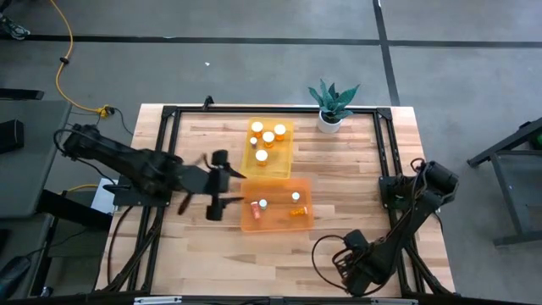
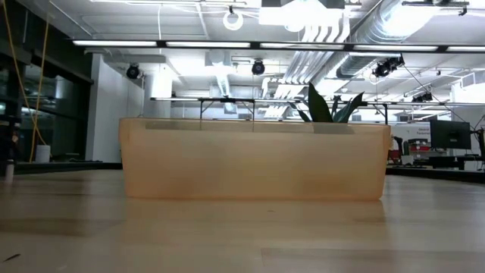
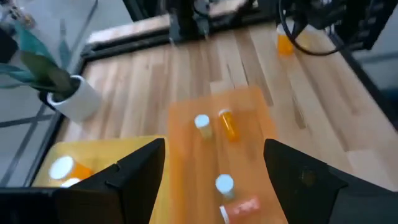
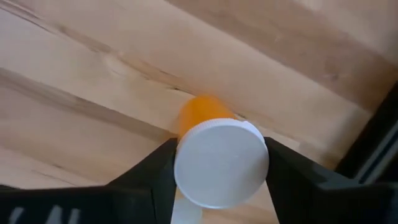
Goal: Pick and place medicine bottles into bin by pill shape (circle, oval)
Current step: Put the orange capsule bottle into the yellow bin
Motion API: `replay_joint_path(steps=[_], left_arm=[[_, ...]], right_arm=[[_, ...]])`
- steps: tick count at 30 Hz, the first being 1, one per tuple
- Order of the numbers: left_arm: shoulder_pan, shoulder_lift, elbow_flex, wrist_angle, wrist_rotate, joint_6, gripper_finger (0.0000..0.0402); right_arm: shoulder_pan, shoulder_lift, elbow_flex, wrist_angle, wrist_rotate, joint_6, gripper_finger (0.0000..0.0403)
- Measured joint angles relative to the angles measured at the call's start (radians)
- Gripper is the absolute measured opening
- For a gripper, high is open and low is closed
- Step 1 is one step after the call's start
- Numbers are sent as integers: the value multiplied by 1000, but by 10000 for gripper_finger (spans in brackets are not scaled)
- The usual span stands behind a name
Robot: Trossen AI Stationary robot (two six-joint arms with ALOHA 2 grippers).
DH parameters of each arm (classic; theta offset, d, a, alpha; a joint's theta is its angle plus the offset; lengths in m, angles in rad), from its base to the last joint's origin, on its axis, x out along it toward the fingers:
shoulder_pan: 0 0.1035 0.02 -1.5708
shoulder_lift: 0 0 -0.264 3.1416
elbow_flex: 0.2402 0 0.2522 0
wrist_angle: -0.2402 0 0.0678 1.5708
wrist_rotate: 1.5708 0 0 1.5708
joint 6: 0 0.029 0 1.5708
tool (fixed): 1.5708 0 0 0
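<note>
A medicine bottle with an orange body and a white cap stands on the wood near the table's near right corner. My right gripper points down over it and is shut on it. My left gripper hangs open and holds nothing, just left of the orange bin. That bin holds four small bottles. The yellow bin behind it holds several more. In the low view only the orange bin's wall shows, and no gripper. My right gripper pinches the bottle's white cap between its two fingers, one on each opposite side of the rim. The fingers come from above, pointing down. The orange body reaches down from the cap to the wood.
A potted plant stands at the far right of the table. A black frame runs round the tabletop's edges. Bare wood lies between the orange bin and my right arm.
</note>
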Motion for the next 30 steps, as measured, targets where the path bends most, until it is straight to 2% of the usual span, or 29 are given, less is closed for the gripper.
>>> replay_joint_path(steps=[5, 7, 11, 13, 16, 20, 23, 26, 30], left_arm=[[0, -118, -1, 12, -41, 2, 264], [0, -160, 1, 21, -56, 1, 264], [0, -211, 1, 19, -82, 0, 264], [0, -217, 0, 18, -83, -4, 264], [0, -216, 0, 19, -83, -8, 264], [0, -196, 0, 20, -82, -8, 264], [0, -188, 0, 21, -82, -9, 264], [0, -187, 0, 19, -82, -20, 264], [-1, -187, 0, 16, -82, -37, 264]], right_arm=[[-36, -59, 63, -167, 39, -104, 174], [-68, -84, 114, -270, 125, -174, 178], [-171, -117, 233, -399, 369, -378, 180], [-251, -120, 284, -399, 484, -524, 181], [-406, -117, 315, -339, 568, -790, 181], [-633, -97, 283, -99, 568, -1179, 181], [-783, -70, 251, 105, 495, -1401, 181], [-886, -25, 246, 198, 459, -1533, 181], [-953, 30, 246, 214, 426, -1601, 181]])
